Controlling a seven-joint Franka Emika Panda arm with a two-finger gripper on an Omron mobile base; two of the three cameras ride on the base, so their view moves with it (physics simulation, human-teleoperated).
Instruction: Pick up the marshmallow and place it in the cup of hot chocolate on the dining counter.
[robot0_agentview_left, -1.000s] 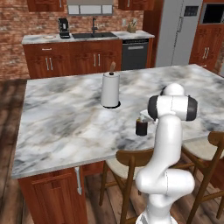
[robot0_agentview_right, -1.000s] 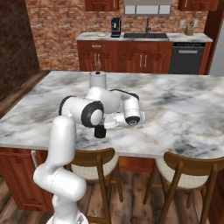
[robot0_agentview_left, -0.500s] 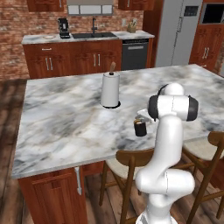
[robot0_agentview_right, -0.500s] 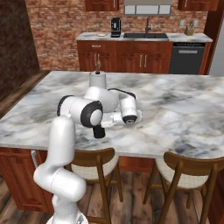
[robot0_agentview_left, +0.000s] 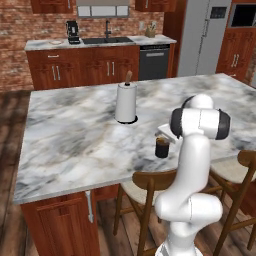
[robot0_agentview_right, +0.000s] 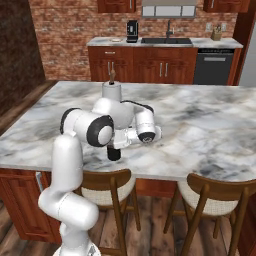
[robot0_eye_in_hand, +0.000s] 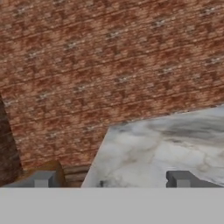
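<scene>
Brick-walled kitchen with a sink run at the back and, in front, the dining counter (robot0_agentview_left: 75, 140) in grey-veined marble over reddish wood. From the left base view: a white paper-towel roll (robot0_agentview_left: 126, 102) upright near the middle, the cup of hot chocolate (robot0_agentview_left: 161, 148) upright near the front edge, just beside the bent white arm (robot0_agentview_left: 200, 125), with a wooden stool (robot0_agentview_left: 150, 182) below. From the right base view: same cup (robot0_agentview_right: 114, 153), dark and small, tucked close under the arm's folded elbow and wrist, roll (robot0_agentview_right: 112, 90) behind it. Too small and too covered there to tell whether the marshmallow sits in the cup. From the hand view: gripper (robot0_eye_in_hand: 112, 179) looking out level over a corner of the marble toward brick wall, fingertips (robot0_eye_in_hand: 43, 179) set wide apart with nothing between them, only bare counter. Judged from all this: drop most likely made, step in hand a clean retreat. Best done by keeping the jaws spread, lifting the hand straight up and away first, then unfolding the elbow slowly. Main risk: a sideways swing of wrist or forearm clipping the cup so near the counter's edge and tipping it.
</scene>
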